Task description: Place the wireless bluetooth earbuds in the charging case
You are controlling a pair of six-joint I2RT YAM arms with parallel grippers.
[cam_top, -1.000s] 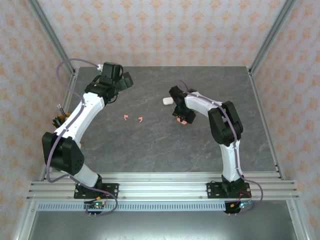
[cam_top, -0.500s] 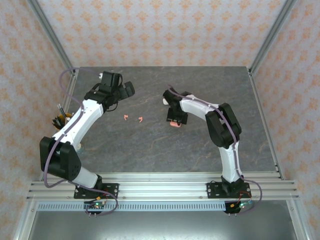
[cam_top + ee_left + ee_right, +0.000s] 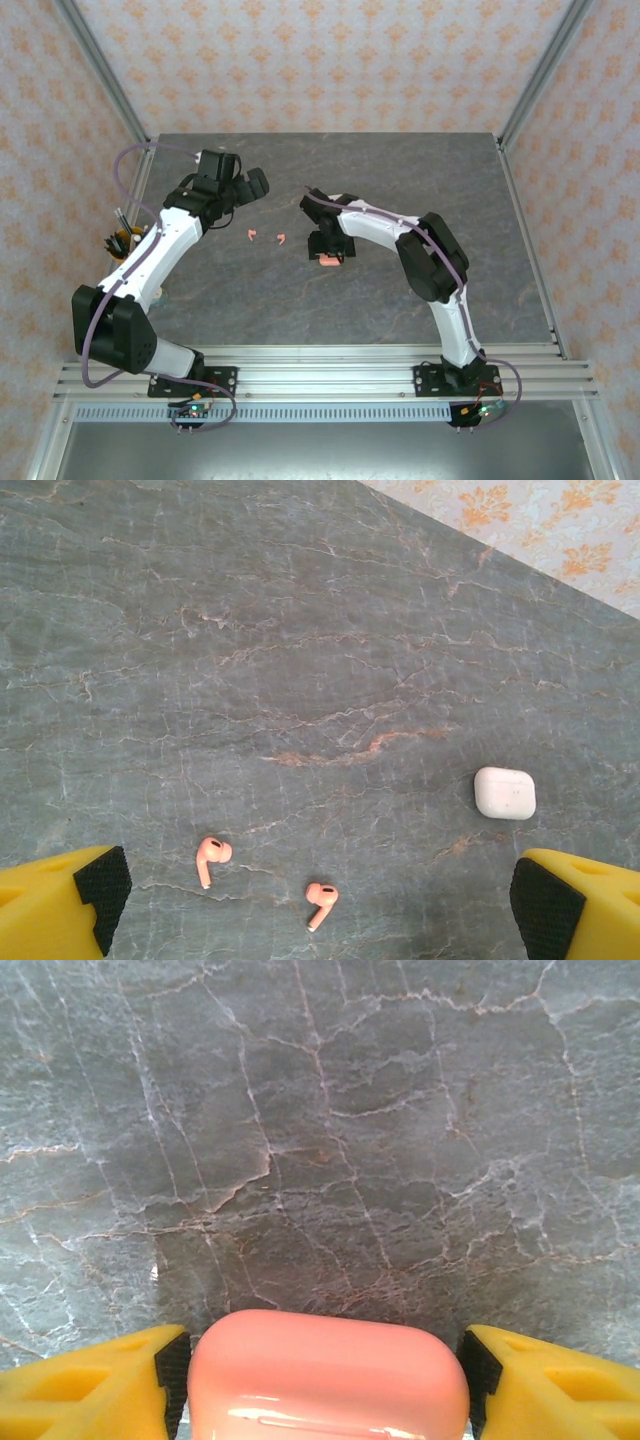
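Observation:
Two salmon pink earbuds [image 3: 252, 235] [image 3: 281, 238] lie apart on the grey stone table; the left wrist view has them as earbud [image 3: 211, 856] and earbud [image 3: 321, 897]. My left gripper [image 3: 247, 190] hangs open above and behind them, its fingertips [image 3: 100, 890] far apart at the frame's lower corners. A closed pink charging case [image 3: 327, 1355] sits between my right gripper's pads [image 3: 172, 1365], touching both; the right gripper [image 3: 328, 252] holds it just right of the earbuds. A closed white case [image 3: 505, 792] lies further right on the table.
A holder with pens [image 3: 120, 240] stands at the table's left edge [image 3: 150, 190]. Metal frame posts [image 3: 100, 70] and patterned walls close in the back and sides. Bare stone surface [image 3: 300, 300] stretches in front of the earbuds.
My right arm has swung left and nearer with the pink case, stopping beside the earbuds. The left gripper has drifted slightly toward them and stays open.

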